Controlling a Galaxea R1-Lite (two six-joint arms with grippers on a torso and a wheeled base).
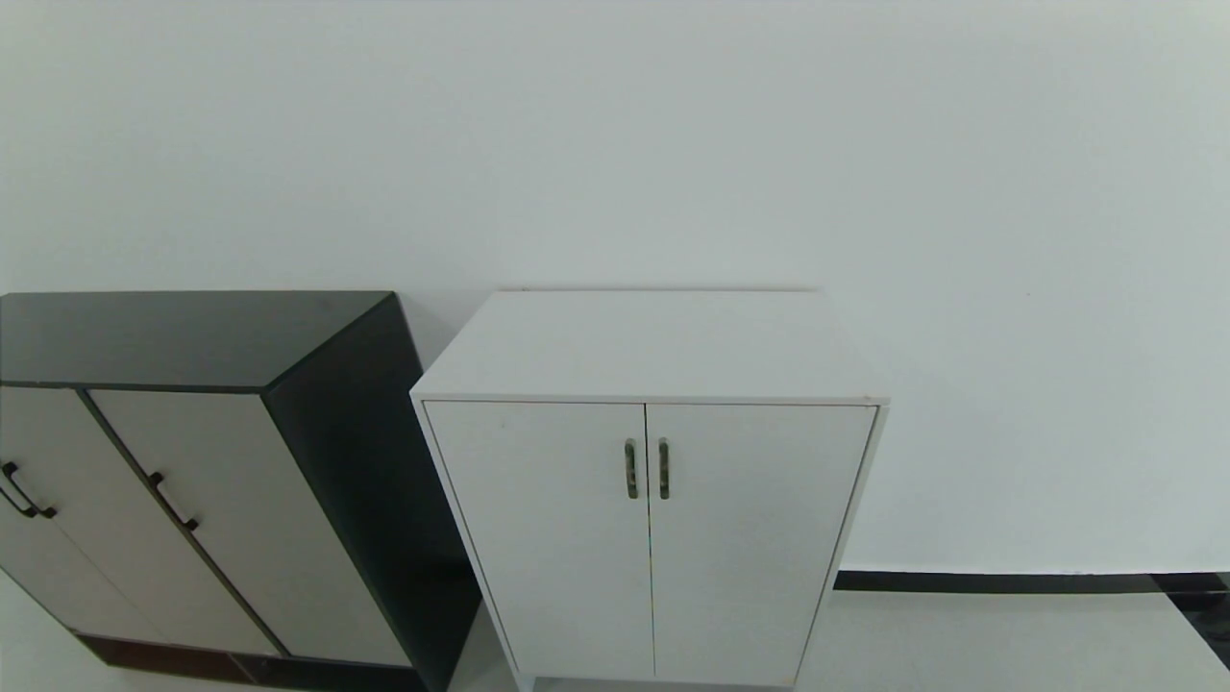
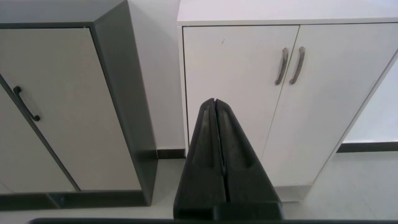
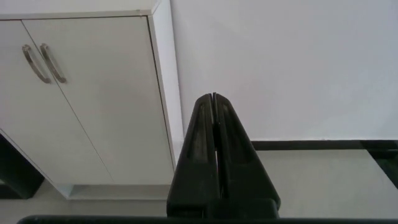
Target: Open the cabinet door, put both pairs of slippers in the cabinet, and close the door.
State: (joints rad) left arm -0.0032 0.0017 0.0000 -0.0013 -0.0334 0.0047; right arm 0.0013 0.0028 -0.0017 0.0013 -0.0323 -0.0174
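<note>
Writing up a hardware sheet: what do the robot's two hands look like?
The left hand and right hand look alike: black, slightly glossy, each made of two long fingers that widen from a narrow tip into a wedge, with grooved, scuffed surfaces.

Two cabinets: one white cabinet (image 1: 653,351) on the right, one dark cabinet (image 1: 192,336) on the left. The white one shows two doors (image 1: 553,538) and two handles (image 1: 631,469), the dark one three doors and three handles, making five doors and five handles in all.
</note>
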